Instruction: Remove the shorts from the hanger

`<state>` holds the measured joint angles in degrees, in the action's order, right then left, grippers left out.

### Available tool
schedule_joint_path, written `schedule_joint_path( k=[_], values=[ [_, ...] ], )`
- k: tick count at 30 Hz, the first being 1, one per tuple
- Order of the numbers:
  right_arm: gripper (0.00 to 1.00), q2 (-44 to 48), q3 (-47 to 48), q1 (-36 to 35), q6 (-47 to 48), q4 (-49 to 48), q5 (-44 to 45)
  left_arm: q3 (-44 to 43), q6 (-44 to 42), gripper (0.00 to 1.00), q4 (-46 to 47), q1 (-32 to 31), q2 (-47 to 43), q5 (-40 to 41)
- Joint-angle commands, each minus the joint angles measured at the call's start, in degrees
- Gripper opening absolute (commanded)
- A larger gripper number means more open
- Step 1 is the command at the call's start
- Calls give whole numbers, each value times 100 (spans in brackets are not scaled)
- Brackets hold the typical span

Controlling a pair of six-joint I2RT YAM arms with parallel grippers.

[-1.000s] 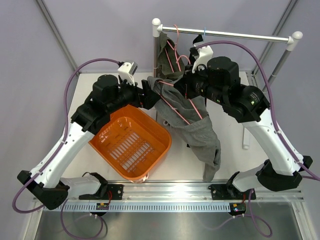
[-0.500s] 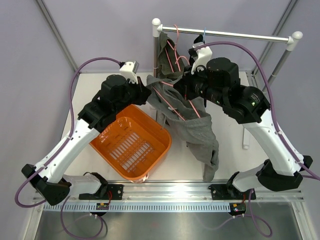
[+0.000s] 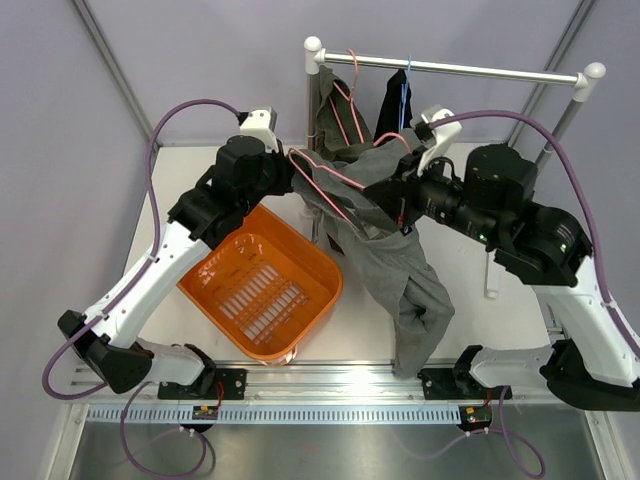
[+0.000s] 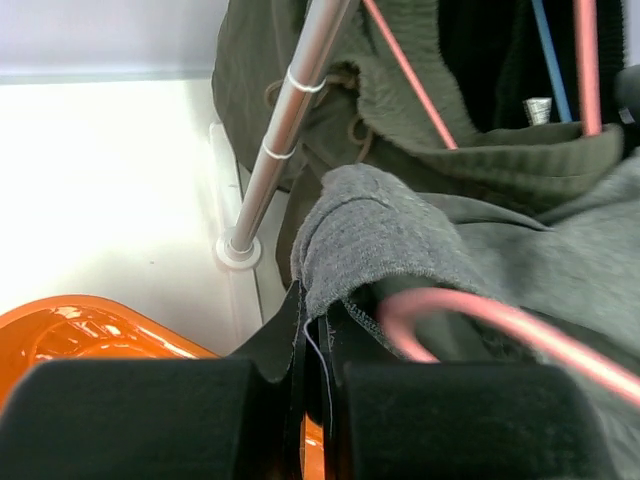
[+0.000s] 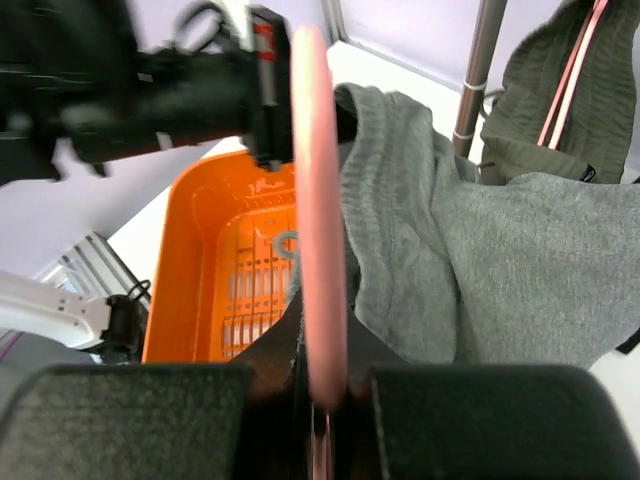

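Just beyond the orange basket [image 3: 304,243], I am pinching my left gripper [image 4: 312,335] shut on the waistband hem of the grey shorts [image 4: 390,240], seemingly soft, light and limp, while clamping my right gripper [image 5: 320,395] shut on the stiff pink hanger [image 5: 318,200] carrying them.

The left arm [image 3: 145,285] and right arm [image 3: 590,310] have white tapered links between bulky black joint housings and black bases. A purple cable [image 3: 195,103] loops behind each tool, beside a white camera mount [image 3: 258,122]. At the tool tip, the fingers [image 4: 150,420] are matte black, flat-faced blocks.
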<state>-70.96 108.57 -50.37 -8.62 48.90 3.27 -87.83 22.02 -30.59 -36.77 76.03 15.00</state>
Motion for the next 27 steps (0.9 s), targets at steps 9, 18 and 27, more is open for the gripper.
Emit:
schedule_joint_path(
  k=[9, 18, 27],
  values=[
    [0, 478, -196, -96, 80, -706, 462, 266, -373, 0, 624, 144, -369, -1050],
    [0, -181, 75, -96, 141, -2060, 1571, 144, -1586, 0, 186, -409, -1010, -3345],
    [0, -1043, 1384, -96, 607, -1903, 2503, -101, -1903, 0, 413, -506, -1652, -2670]
  ],
)
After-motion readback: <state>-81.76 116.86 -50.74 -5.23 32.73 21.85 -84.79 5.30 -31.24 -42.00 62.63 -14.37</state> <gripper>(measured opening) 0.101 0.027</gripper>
